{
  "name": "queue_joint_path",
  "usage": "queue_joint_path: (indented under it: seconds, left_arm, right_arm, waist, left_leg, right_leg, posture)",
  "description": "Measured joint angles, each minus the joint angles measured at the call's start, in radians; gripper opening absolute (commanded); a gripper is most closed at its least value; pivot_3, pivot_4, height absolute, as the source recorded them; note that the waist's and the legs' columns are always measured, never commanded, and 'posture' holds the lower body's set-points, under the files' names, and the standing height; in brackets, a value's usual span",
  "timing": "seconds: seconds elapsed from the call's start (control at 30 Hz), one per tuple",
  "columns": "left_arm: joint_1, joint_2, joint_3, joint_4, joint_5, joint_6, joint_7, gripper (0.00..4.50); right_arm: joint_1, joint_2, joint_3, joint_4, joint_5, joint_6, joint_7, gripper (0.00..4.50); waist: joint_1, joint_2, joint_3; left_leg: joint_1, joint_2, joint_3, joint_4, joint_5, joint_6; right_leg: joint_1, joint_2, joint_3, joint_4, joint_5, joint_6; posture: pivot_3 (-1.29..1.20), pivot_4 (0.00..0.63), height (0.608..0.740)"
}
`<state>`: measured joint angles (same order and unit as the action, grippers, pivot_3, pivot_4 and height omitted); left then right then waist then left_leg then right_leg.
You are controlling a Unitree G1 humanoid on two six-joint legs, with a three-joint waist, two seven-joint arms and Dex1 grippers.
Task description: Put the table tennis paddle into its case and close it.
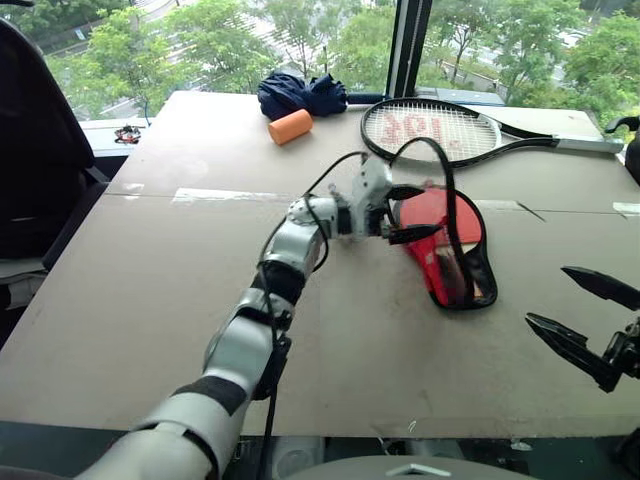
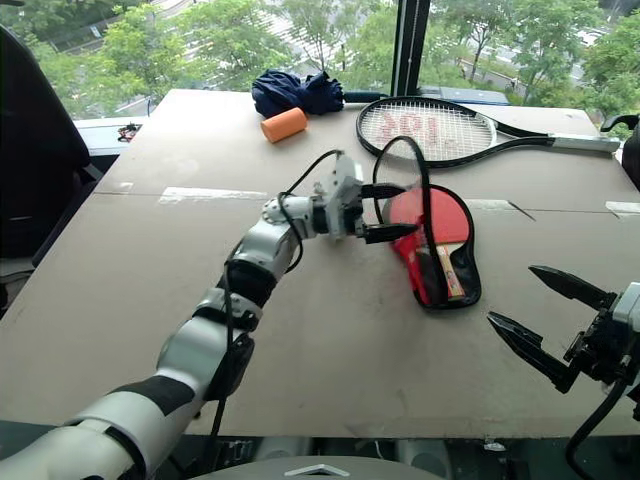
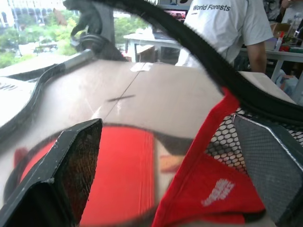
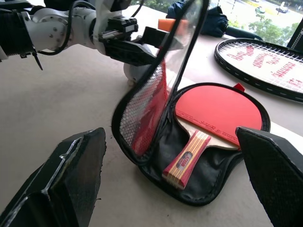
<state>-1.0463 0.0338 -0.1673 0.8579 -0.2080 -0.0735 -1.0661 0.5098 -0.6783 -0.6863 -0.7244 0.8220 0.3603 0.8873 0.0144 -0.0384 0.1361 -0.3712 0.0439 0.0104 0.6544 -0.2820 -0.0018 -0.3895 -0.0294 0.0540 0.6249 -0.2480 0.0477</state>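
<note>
White "World Forests" shirt print (image 3: pixel 211 7)

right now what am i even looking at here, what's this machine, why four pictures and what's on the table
This is a humanoid robot with two arms, each ending in a tool of two black fingers. Two pictures come from cameras in its head, looking down over the arms. The other two come from a camera on each wrist, looking along that tool's fingers.

On the brown table lies an open black case with the red table tennis paddle inside. Its mesh-and-red lid stands up. The left tool is at that lid, fingers apart, both on the outer side of it; no firm grip shows. The right tool hangs open near the table's front edge, holding nothing.

Farther back lie a tennis racket, an orange cylinder and a dark blue fabric bundle.
</note>
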Motion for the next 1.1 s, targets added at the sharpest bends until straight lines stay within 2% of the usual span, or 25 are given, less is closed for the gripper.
queue_joint_path:
  seconds: [0.1, 0.27, 0.37, 0.47, 0.6, 0.63, 0.7, 0.87, 1.0, 1.1]
  left_arm:
    - [-0.124, -0.076, -0.002, 0.156, 0.075, -0.085, 0.138, 4.5]
    - [-0.125, -0.083, 0.011, 0.215, 0.108, -0.133, 0.201, 4.5]
    - [-0.076, -0.058, 0.046, 0.148, 0.084, -0.116, 0.174, 4.5]
    - [0.052, 0.012, 0.081, -0.167, -0.03, 0.042, 0.087, 4.5]
    - [0.213, 0.185, 0.088, -0.578, -0.154, 0.281, -0.005, 4.5]
    - [0.27, 0.263, 0.09, -0.689, -0.192, 0.356, -0.032, 4.5]
    - [0.305, 0.318, 0.1, -0.766, -0.222, 0.418, -0.05, 4.5]
    - [0.365, 0.56, 0.174, -0.965, -0.329, 0.602, -0.109, 4.5]
    - [0.397, 0.752, 0.203, -1.064, -0.406, 0.725, -0.186, 4.5]
    - [0.402, 0.827, 0.221, -1.094, -0.438, 0.764, -0.224, 4.5]
  right_arm:
    - [-0.026, -0.004, 0.02, -0.021, 0.008, 0.021, -0.037, 4.45]
    - [-0.044, -0.009, 0.02, -0.022, 0.016, 0.044, -0.087, 4.45]
    - [-0.065, -0.009, 0.033, -0.022, 0.009, 0.05, -0.118, 4.45]
    - [-0.134, -0.015, 0.112, -0.01, -0.044, 0.075, -0.185, 4.45]
    - [-0.217, -0.007, 0.222, 0.039, -0.073, 0.14, -0.268, 4.45]
    - [-0.266, 0.014, 0.255, 0.069, -0.079, 0.154, -0.3, 4.45]
    - [-0.304, 0.019, 0.283, 0.108, -0.1, 0.172, -0.334, 4.45]
    - [-0.48, 0.007, 0.372, 0.293, -0.188, 0.273, -0.424, 4.45]
    - [-0.657, 0.015, 0.418, 0.449, -0.163, 0.454, -0.462, 4.45]
    - [-0.743, 0.034, 0.418, 0.584, -0.16, 0.54, -0.492, 4.45]
  waist:
    - [-0.004, 0.001, -0.001]
    - [-0.005, 0.005, -0.001]
    - [-0.003, 0.006, -0.001]
    - [-0.014, 0.009, -0.002]
    - [-0.024, 0.012, -0.003]
    - [-0.029, 0.012, -0.003]
    - [-0.024, 0.013, -0.002]
    - [-0.022, 0.014, 0.0]
    - [-0.027, 0.014, 0.001]
    - [-0.023, 0.014, 0.001]
  left_leg:
    - [-0.005, -0.003, -0.004, 0.0, -0.003, 0.005]
    - [-0.005, -0.004, -0.013, -0.001, -0.003, 0.005]
    - [-0.005, -0.004, -0.016, -0.001, -0.003, 0.005]
    - [-0.005, -0.004, -0.017, 0.0, -0.003, 0.004]
    - [0.002, -0.004, -0.018, -0.001, -0.003, 0.004]
    - [0.003, -0.004, -0.018, -0.001, -0.003, 0.004]
    - [0.004, -0.004, -0.018, -0.001, -0.003, 0.004]
    - [0.005, -0.005, -0.017, 0.0, -0.002, 0.004]
    - [0.006, -0.005, -0.016, -0.001, -0.003, 0.004]
    - [0.005, -0.005, -0.017, -0.001, -0.003, 0.004]
  right_leg:
    - [0.0, 0.0, 0.002, -0.001, 0.001, 0.005]
    - [-0.001, 0.002, -0.001, 0.0, 0.001, 0.006]
    - [-0.001, 0.004, -0.002, 0.002, 0.001, 0.006]
    - [-0.001, 0.005, 0.0, 0.002, 0.001, 0.006]
    - [0.0, 0.005, -0.001, 0.003, 0.001, 0.006]
    - [0.001, 0.005, 0.0, 0.004, 0.001, 0.006]
    - [0.003, 0.004, -0.001, 0.003, 0.001, 0.006]
    - [0.003, 0.004, 0.001, 0.003, -0.001, 0.002]
    - [0.003, 0.004, 0.001, 0.003, -0.001, 0.002]
    - [0.003, 0.004, 0.0, 0.002, -0.001, 0.002]
  posture:
    - [0.0, 0.15, 0.74]
    - [0.0, 0.15, 0.74]
    - [0.0, 0.15, 0.74]
    - [0.0, 0.15, 0.74]
    - [0.0, 0.15, 0.74]
    - [0.0, 0.15, 0.74]
    - [0.0, 0.15, 0.74]
    - [0.0, 0.15, 0.74]
    - [0.0, 0.15, 0.74]
    - [0.0, 0.15, 0.74]
